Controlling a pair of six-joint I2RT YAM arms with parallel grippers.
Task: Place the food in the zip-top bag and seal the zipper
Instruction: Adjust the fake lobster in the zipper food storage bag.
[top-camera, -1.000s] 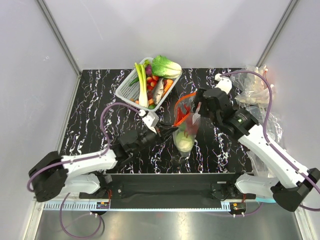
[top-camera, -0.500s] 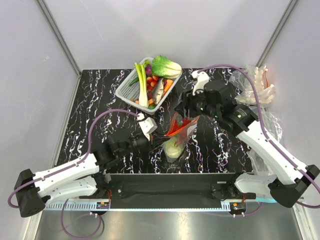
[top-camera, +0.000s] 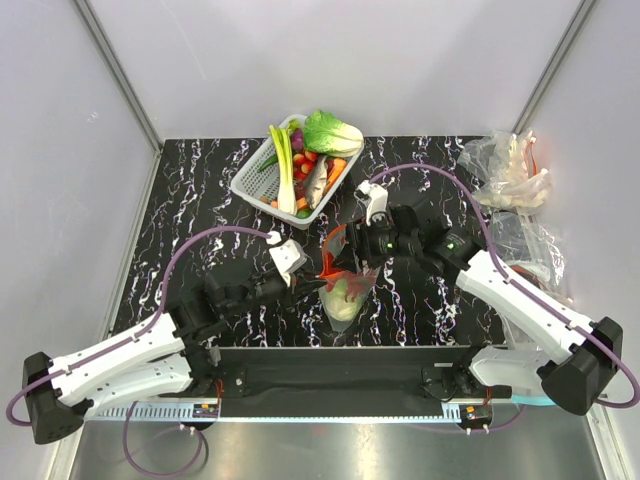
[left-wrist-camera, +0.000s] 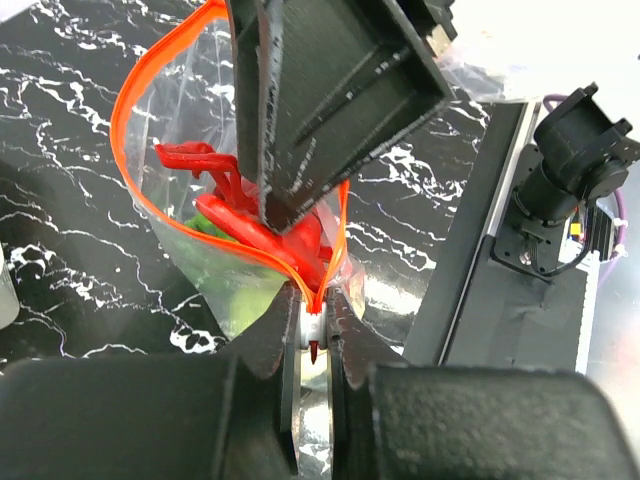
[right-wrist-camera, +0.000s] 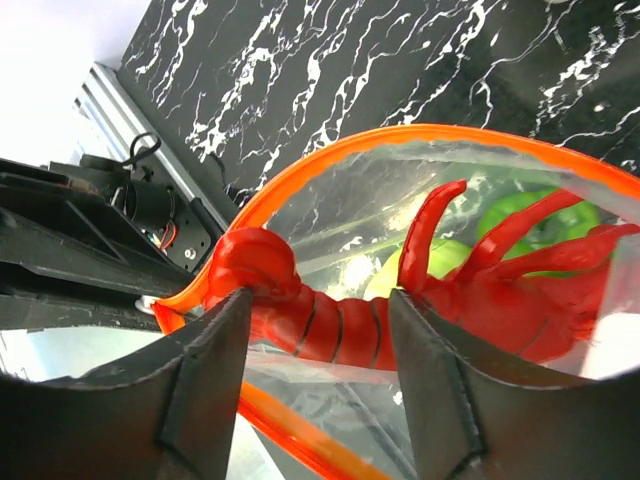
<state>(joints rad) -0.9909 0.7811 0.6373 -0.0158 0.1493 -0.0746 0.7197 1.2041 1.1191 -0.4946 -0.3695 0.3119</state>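
black marbled table (top-camera: 200, 190) under us. our left gripper (left-wrist-camera: 315, 330) pinches the zipper's (left-wrist-camera: 118, 130) near end; right gripper (right-wrist-camera: 320, 300) gapes, lobster (right-wrist-camera: 330, 325) and cabbage (right-wrist-camera: 440, 255) bagged just beyond its fingers. we judge the zip-top bag (top-camera: 345, 300) limp, slippery: hold the stiffer strip.

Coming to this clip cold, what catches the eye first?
The red lobster inside the clear zip-top bag at mid-table, with the bag's red-orange zipper gaping in a wide loop. The left gripper pinches one end of that zipper while the right gripper sits over the mouth. A white basket of vegetables stands farther back.
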